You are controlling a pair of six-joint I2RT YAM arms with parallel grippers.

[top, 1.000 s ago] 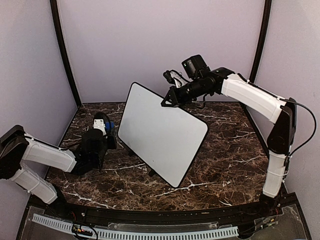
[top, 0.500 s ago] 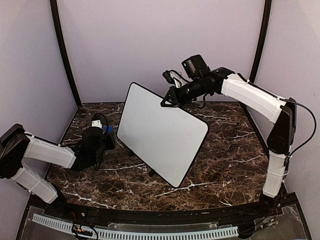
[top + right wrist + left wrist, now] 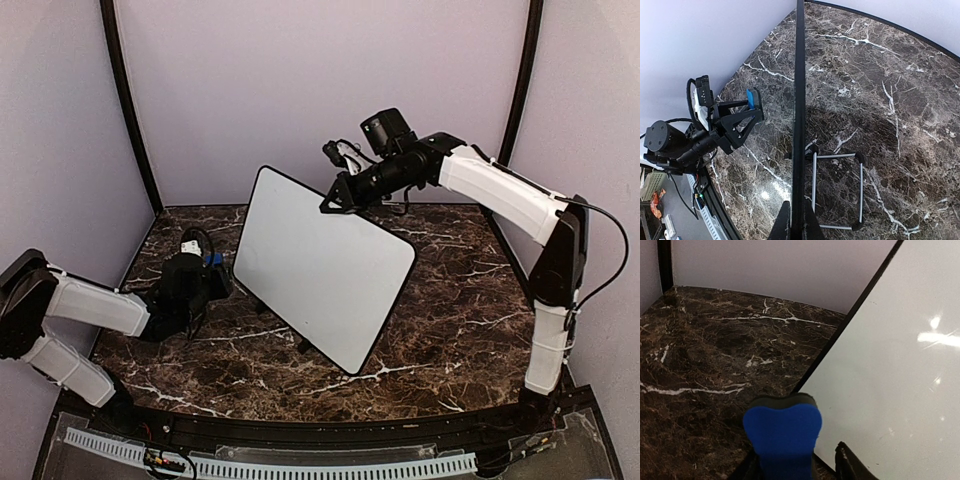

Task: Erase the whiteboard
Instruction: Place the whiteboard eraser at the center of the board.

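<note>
A dark marble table (image 3: 450, 330) spreads beneath both tools, and the whiteboard (image 3: 320, 265) stands tilted on it between them, its face blank and white with a thin black rim. The board's upper edge runs straight into the right gripper (image 3: 333, 203), which comes in from above and behind and is pinched tight on that rim; in the right wrist view the rim runs away from the fingers (image 3: 785, 223) as a thin black line. Below that gripper, behind the board, a small white wire stand (image 3: 837, 190) with dark feet rests on the marble. The left gripper (image 3: 799, 460) sits low over the table, well off to the far side of the board from the right one, with the board's near edge slanting up just ahead of it and to its right. Its jaws are partly spread: a blue eraser (image 3: 782, 432) stands upright between them, and the right-hand finger (image 3: 845, 460) shows a clear gap from the block. The other finger lies mostly below the frame, so whether it presses on the eraser cannot be told, nor whether the eraser touches the board's rim
</note>
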